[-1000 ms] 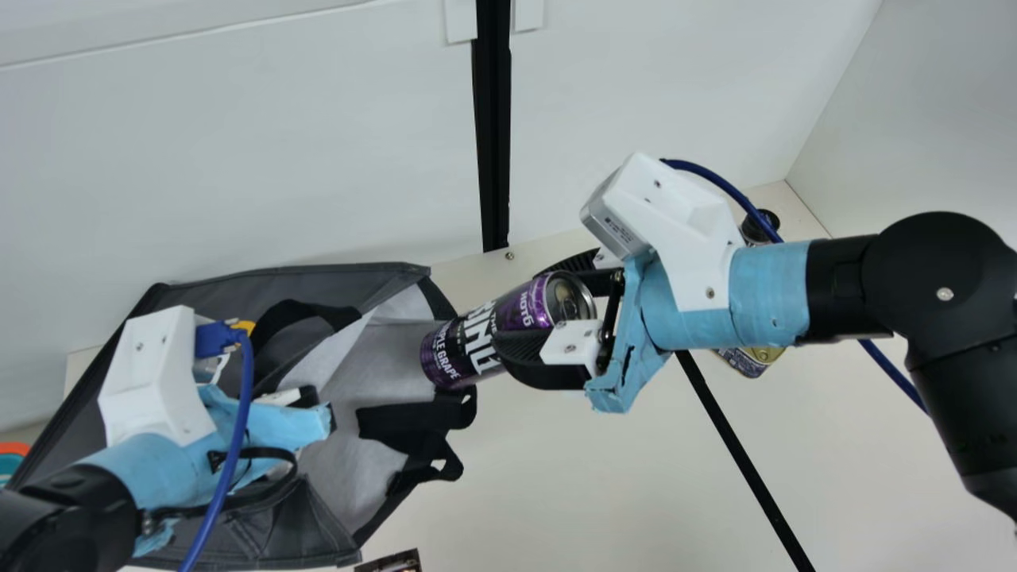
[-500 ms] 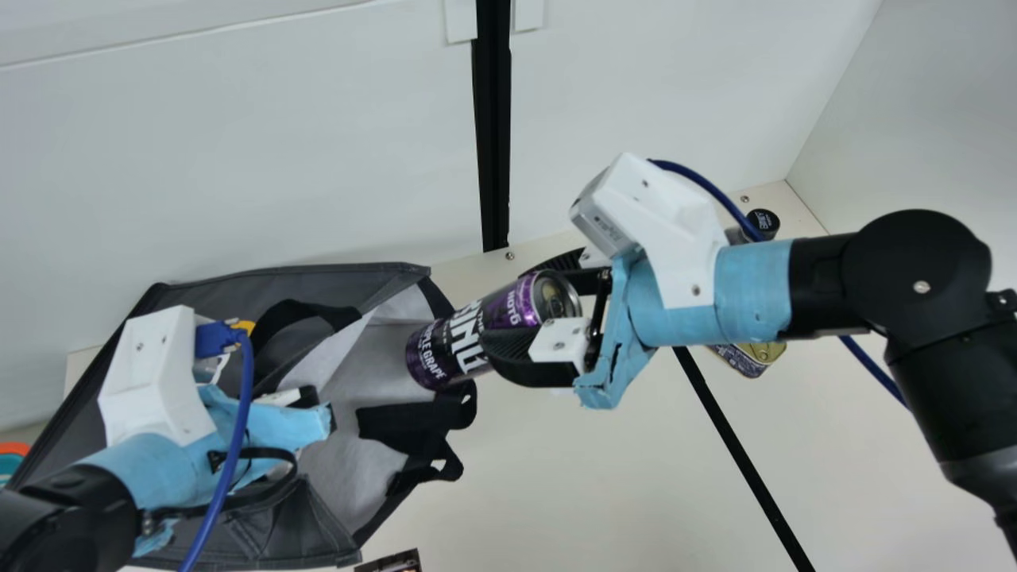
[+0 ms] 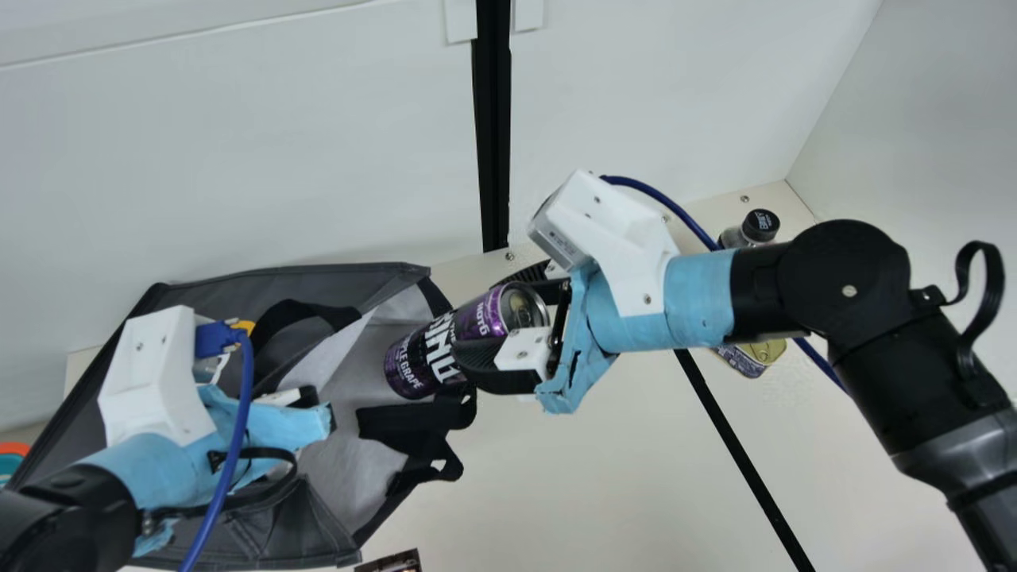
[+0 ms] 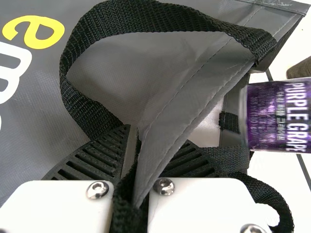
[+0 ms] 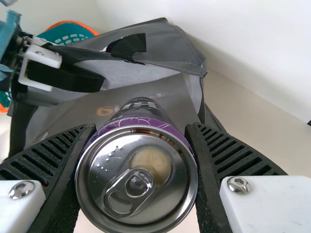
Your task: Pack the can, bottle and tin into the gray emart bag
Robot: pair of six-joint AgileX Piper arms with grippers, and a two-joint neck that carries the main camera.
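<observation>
So, right end effector (image 3: 483, 319) grips white-lettered can (image 3: 417, 361); left end effector (image 3: 290, 400) pinches emart bag (image 3: 365, 369).

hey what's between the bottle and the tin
In the main view, my right arm crosses between the bottle and the tin.

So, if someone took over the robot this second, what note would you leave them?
Left gripper: shut on the edge of the gray emart bag.
Right gripper: closed around the purple drink can, at the bag's mouth.
Black-capped bottle and tin: on the table, near the right arm.
Done: bag open, can grasped.
To do: pack can, bottle, tin.
</observation>
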